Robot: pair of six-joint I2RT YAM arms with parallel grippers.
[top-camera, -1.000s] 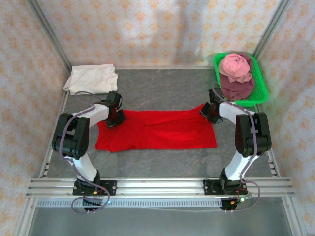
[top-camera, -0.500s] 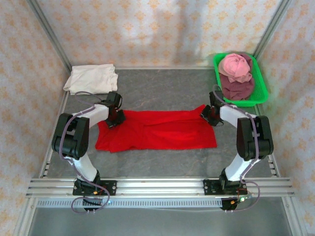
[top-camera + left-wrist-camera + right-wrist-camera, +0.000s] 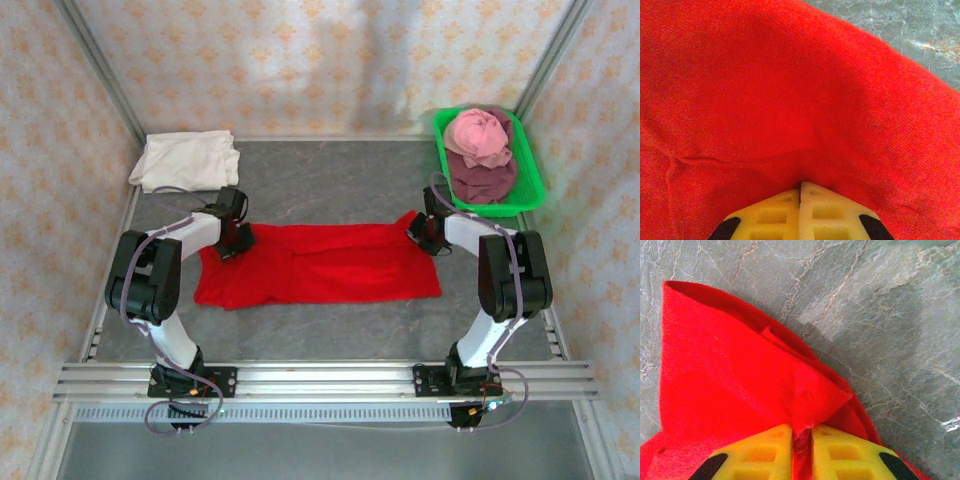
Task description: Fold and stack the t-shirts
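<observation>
Top view. The red t-shirt (image 3: 320, 265) lies spread flat as a wide band across the middle of the grey table (image 3: 330, 180). A folded cream-white t-shirt (image 3: 188, 160) sits at the table's 10 o'clock corner. At 2 o'clock a green tray (image 3: 438, 128) holds a crumpled pink t-shirt (image 3: 478, 135) on top of a dull maroon t-shirt (image 3: 482, 178).

The left gripper (image 3: 237, 240) sits on the red garment's 10 o'clock corner, the right gripper (image 3: 425, 230) on its 2 o'clock corner.

Left wrist view: the yellow fingers are pressed together, with the cloth puckering into their tips, so a thin pinch of red fabric appears to be held.

Right wrist view: the fingers are nearly together, with a ridge of red cloth caught in the narrow gap between them. A doubled corner of the hem rises from the tips toward 12 o'clock.

Handling, as a judgement. The garment is light, limp and thin. It will sag and drape rather than keep its shape, and it drags on the table with some friction. It is not fragile, but a shallow pinch may slip out. The best holds are the two far corners at the doubled hem, with both layers taken together, so that the edge travels straight toward 6 o'clock and the fold does not skew.
</observation>
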